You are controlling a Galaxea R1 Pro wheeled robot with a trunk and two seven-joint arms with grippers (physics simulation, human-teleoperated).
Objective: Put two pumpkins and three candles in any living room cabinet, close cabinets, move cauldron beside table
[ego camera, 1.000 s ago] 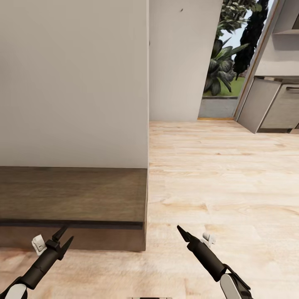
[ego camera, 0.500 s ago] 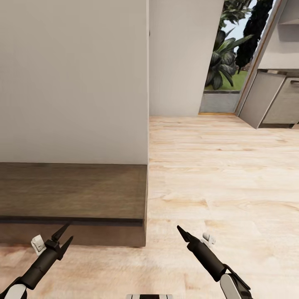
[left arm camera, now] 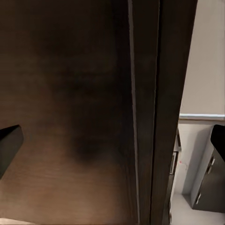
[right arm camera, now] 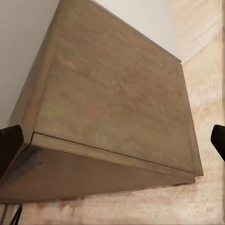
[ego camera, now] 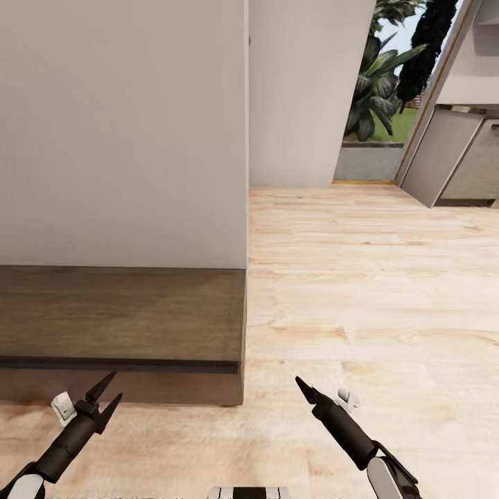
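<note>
The cabinet (ego camera: 121,326) lies at the left of the scene, backed against the white wall (ego camera: 121,132), its long axis running left to right and its right end stopping about mid-scene. Its dark front edge faces the robot, and the front looks shut from here, though little of it shows. The left gripper (ego camera: 106,398) hangs just before that front, jaws spread with nothing between them; its wrist camera looks close onto the dark wood (left arm camera: 70,108). The right gripper (ego camera: 302,385) hovers over bare floor (ego camera: 374,277) to the right of the cabinet's end, and its jaws are spread too. So the left arm is the nearer one to the cabinet, which sits straight ahead of it. Far right, a doorway (ego camera: 378,104) opens onto greenery.
</note>
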